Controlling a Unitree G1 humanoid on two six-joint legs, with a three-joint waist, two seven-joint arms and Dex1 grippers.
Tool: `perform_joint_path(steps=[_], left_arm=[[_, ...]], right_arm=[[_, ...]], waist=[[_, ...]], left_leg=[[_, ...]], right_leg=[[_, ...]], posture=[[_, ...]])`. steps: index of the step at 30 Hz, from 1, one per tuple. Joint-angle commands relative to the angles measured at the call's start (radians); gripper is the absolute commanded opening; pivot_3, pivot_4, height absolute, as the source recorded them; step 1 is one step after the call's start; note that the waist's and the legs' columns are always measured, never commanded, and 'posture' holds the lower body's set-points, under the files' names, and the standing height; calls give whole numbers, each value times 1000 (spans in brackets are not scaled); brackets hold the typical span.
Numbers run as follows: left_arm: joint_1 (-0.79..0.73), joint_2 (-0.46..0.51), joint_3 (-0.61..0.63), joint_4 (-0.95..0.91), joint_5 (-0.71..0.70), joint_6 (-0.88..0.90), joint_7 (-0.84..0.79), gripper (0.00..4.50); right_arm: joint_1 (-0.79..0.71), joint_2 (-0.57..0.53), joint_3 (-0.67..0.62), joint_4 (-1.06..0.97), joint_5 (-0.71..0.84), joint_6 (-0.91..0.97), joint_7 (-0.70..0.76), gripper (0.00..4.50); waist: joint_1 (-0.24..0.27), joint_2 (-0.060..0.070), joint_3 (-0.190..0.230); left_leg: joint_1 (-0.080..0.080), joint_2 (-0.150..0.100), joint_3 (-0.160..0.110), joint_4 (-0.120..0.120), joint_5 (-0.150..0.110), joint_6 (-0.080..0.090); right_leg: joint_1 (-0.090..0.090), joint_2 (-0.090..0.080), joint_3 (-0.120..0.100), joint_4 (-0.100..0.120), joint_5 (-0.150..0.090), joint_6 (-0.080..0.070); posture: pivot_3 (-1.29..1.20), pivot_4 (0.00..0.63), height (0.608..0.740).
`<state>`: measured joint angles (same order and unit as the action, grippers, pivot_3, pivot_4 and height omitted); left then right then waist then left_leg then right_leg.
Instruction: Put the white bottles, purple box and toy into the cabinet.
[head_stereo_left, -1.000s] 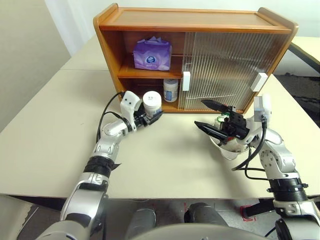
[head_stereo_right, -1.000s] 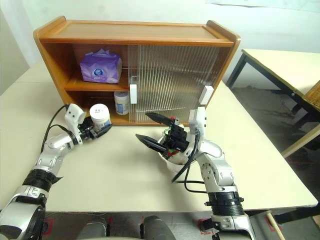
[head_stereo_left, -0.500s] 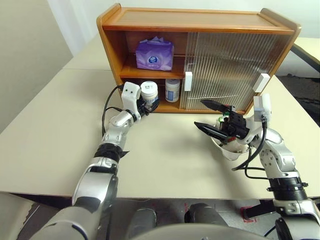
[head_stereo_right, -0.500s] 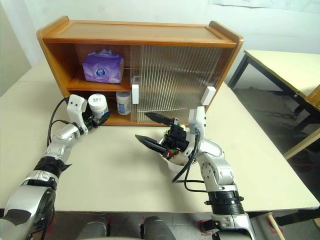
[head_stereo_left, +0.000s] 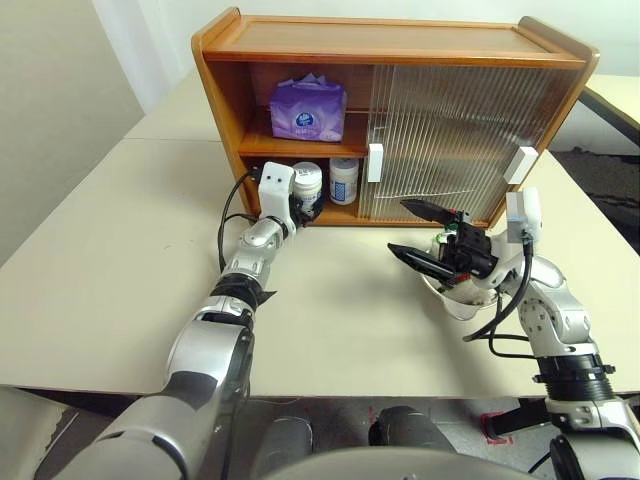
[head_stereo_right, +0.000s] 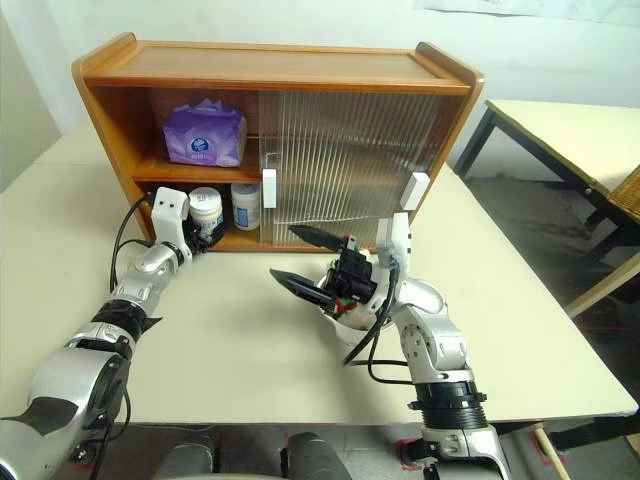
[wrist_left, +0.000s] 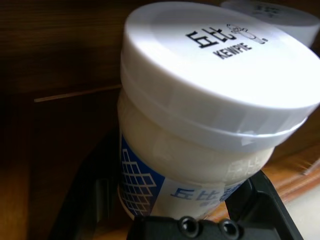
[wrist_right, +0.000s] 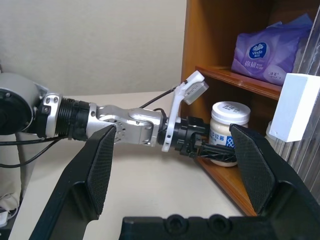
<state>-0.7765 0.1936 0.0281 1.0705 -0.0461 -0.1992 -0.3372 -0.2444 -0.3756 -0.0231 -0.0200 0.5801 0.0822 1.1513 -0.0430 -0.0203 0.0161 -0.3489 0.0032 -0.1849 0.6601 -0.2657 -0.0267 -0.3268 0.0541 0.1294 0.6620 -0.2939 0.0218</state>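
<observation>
– Where's the bottle?
– The left gripper (head_stereo_left: 303, 206) has its fingers clamped around one bottle (head_stereo_left: 307, 186) at the cabinet (head_stereo_left: 390, 45) lower shelf's open left end, just beside the second bottle (head_stereo_left: 343, 180) standing inside.
– And the box?
– The box (head_stereo_left: 306, 107) sits on the upper shelf.
– The right side?
– The right gripper (head_stereo_left: 415, 233) hangs over the desk (head_stereo_left: 90, 270) with fingers spread wide, empty, above a bowl (head_stereo_left: 455, 298); the toy (head_stereo_left: 445, 240) peeks out behind it.
</observation>
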Motion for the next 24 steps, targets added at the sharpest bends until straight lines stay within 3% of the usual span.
perform_joint_path(steps=[1,24], left_arm=[[-34,-2,11,37,12,-8,25,3154],[-112,-20,74,152,3,-5,106,3154]], right_arm=[[-9,-4,2,7,-6,-2,0,4500],[-26,0,4,20,-9,-7,3,4500]], waist=[[0,0,0],[-2,0,0]], left_leg=[[0,0,0,0,0,0],[2,0,0,1,2,1]], right_leg=[[0,0,0,0,0,0],[2,0,0,0,1,0]], posture=[[-115,0,740],[-113,0,740]])
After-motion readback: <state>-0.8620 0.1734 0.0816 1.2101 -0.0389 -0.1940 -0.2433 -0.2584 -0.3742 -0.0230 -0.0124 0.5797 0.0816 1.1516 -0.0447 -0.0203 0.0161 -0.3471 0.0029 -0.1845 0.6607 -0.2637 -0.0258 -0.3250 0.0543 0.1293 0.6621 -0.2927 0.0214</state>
